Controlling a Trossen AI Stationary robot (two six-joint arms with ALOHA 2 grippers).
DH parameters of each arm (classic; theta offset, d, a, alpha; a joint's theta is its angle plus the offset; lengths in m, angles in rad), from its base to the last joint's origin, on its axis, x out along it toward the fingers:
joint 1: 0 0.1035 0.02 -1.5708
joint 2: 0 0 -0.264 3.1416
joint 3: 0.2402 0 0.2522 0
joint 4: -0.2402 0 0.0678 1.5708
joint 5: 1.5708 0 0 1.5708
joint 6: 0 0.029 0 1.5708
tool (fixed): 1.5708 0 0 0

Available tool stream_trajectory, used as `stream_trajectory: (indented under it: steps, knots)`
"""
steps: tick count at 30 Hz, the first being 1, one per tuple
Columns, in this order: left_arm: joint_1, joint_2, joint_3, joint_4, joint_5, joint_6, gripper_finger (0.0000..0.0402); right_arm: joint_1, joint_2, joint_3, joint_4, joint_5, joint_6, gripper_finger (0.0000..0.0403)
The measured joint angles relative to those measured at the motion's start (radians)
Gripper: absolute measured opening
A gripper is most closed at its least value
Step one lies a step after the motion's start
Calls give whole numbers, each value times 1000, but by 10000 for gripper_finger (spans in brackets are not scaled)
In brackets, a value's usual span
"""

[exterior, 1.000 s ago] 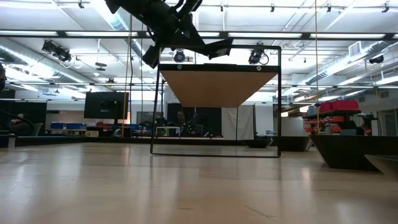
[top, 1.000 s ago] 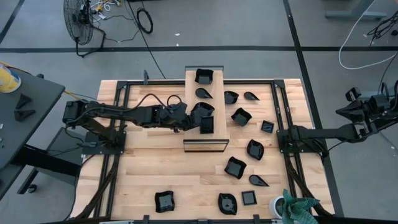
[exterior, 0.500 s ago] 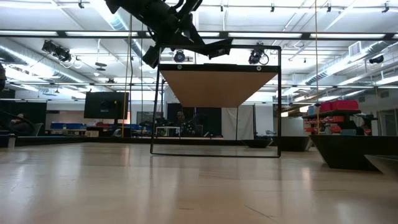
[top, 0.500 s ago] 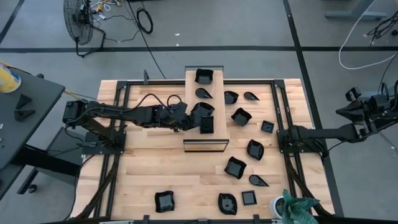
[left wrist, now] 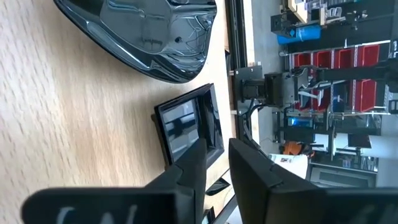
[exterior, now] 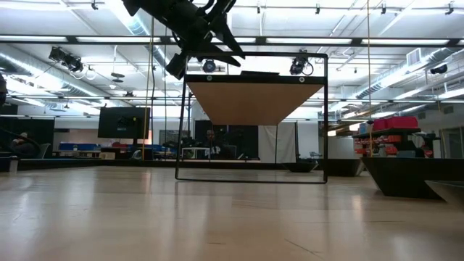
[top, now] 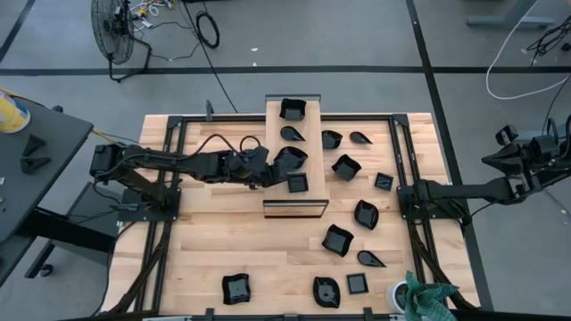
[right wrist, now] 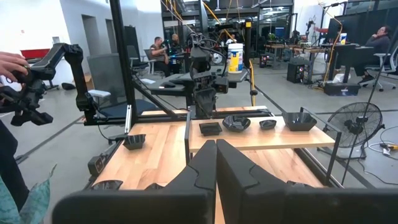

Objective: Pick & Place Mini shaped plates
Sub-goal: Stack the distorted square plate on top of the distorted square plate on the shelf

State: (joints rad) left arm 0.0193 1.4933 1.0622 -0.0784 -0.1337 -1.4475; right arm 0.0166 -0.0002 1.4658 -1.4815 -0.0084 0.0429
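The raised wooden board point(top: 293, 160) carries four black dishes in a row: a small square plate point(top: 297, 183) nearest, then a larger wavy dish point(top: 292, 158), a leaf-shaped one point(top: 291, 133) and a square bowl point(top: 292, 109) farthest. The left gripper point(top: 278, 176) sits just beside the small square plate, fingers point(left wrist: 193, 168) slightly parted, holding nothing (the plate rests flat on the board). More mini shaped plates point(top: 338, 240) lie scattered on the table point(top: 205, 232). The right gripper point(right wrist: 216, 163) waits beyond the table's right edge, fingers pressed together.

In the left wrist view, a large glossy black plate point(left wrist: 149, 34) is cut off by the frame edge; whether the left gripper point(left wrist: 214, 165) touches the small square plate point(left wrist: 189, 124) is unclear
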Motion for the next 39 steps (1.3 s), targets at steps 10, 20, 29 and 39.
stream_trajectory:
  steps: [10,20,29,39]
  knots:
    - [-8,-7,0,-1,4,53,78,0,0,0,0,0,0,10]
    - [-68,-111,2,-77,-23,210,78,0,0,0,0,0,0,10]
    - [-174,-233,1,-311,-55,263,78,0,0,0,0,0,0,10]
    - [-377,-280,1,-498,-53,302,79,0,0,0,0,0,0,10]
